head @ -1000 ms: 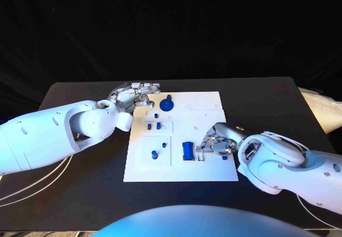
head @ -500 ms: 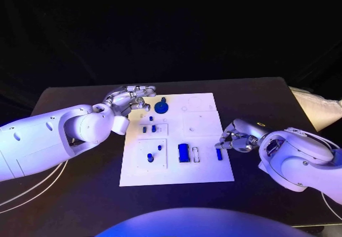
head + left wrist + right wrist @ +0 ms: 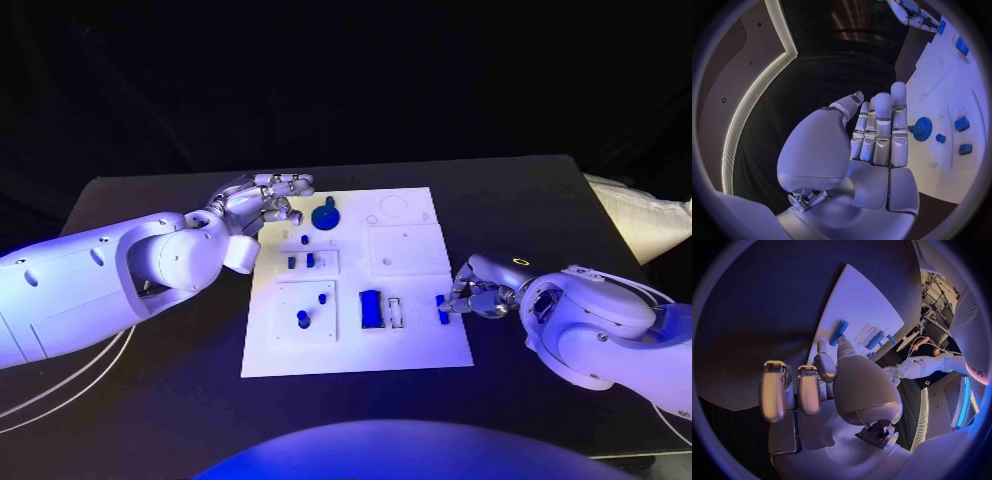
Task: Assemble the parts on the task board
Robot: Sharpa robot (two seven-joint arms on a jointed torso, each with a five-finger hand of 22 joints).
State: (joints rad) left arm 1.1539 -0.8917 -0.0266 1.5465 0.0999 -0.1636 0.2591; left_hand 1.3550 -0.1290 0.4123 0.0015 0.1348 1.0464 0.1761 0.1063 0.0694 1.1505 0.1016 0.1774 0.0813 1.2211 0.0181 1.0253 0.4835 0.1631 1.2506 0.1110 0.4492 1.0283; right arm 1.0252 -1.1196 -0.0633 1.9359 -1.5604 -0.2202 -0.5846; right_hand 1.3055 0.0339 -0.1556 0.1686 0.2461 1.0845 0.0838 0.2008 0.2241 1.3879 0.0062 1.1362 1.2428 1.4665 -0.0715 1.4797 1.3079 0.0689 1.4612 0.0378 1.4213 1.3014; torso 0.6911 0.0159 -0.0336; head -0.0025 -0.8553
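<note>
Both hands at the task board (image 3: 411,345), neither one holding a part.

I see my left hand (image 3: 263,200) at the board's far left corner, fingers (image 3: 881,127) straight, side by side and holding nothing, just beside the round blue gear (image 3: 326,213). My right hand (image 3: 476,290) sits at the board's right edge, fingers (image 3: 807,390) curled on nothing, thumb tip at a small blue peg (image 3: 441,308). A blue block (image 3: 371,308) lies near the board's middle on the white surface (image 3: 173,390).
</note>
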